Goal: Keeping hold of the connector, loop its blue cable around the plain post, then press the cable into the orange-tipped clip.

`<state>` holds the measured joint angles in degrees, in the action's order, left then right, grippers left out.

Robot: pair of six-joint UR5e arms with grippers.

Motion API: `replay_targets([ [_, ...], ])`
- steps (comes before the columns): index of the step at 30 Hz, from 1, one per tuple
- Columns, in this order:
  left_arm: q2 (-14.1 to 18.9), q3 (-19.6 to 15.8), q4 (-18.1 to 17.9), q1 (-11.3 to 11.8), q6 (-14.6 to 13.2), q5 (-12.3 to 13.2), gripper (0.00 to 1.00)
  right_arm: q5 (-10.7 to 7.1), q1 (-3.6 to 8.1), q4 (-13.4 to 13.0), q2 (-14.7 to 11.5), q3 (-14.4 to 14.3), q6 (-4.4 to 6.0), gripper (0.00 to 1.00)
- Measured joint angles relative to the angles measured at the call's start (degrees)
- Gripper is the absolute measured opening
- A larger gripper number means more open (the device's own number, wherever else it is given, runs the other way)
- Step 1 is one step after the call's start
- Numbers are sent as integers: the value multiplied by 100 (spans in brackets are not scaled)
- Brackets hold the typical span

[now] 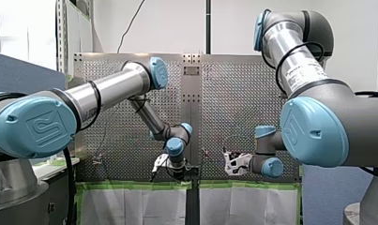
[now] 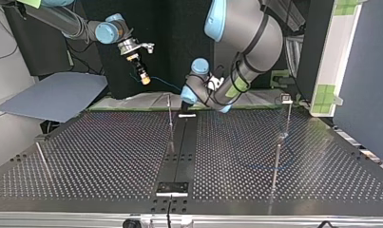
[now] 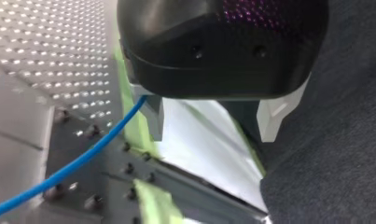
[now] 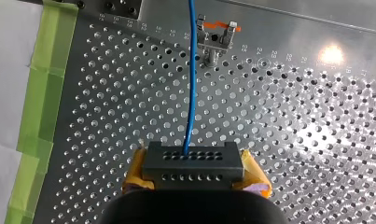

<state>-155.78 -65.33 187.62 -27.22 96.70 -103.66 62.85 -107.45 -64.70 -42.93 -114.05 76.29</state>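
Perforated panel (image 4: 293,140), right gripper (image 4: 195,175) pinching connector (image 4: 193,163) between yellow pads (image 4: 135,175), blue cable (image 4: 191,84) passing beside orange-tipped clip (image 4: 217,37), left gripper (image 3: 213,121) with 2 fingers (image 3: 154,119) spread.

From my remote seat, the front view shows a white wall (image 1: 177,23) behind the rig, with a black cord (image 1: 132,23) trailing down it and a dark pole (image 1: 208,26) standing upright. A grey-blue partition (image 1: 18,70) fills the view's left. The perforated metal panel (image 1: 224,93) is edged with green tape (image 1: 130,185), and white sheets (image 1: 130,206) hang below it. In the top view the backdrop (image 2: 175,42) is dark (almost black). A blue-grey board (image 2: 51,95) lies at the left and a dark blue panel (image 2: 365,80) stands at the right, beside a white frame (image 2: 339,52). Overhead light makes a bright glare spot (image 4: 331,54) on the metal.
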Motion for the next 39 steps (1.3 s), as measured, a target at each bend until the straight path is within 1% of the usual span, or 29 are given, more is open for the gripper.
replay_targets([
  [4,125,-229,-233,21,178,-219,100,0,0,0,1,6,7,0],
  [7,151,-409,-413,4,291,-398,100,0,0,0,4,9,9,0],
  [10,157,-592,-596,-24,318,-551,100,0,0,0,5,9,10,0],
  [13,158,-757,-781,-52,310,-618,100,0,0,0,6,10,10,0],
  [17,158,-843,-997,-84,231,-674,100,0,0,0,6,12,10,0],
  [20,160,-856,-1168,-109,97,-753,100,0,0,1,7,12,10,0],
  [25,160,-862,-1455,-155,-157,-995,100,3,-4,0,7,17,10,0],
  [28,160,-862,-1640,-183,-263,-1098,100,2,-3,0,7,23,10,0],
  [33,160,-862,-1935,-209,-348,-1073,100,0,-2,0,6,25,10,0],
  [39,161,-863,-2237,-214,-437,-841,100,0,-4,1,6,28,1,0],
])
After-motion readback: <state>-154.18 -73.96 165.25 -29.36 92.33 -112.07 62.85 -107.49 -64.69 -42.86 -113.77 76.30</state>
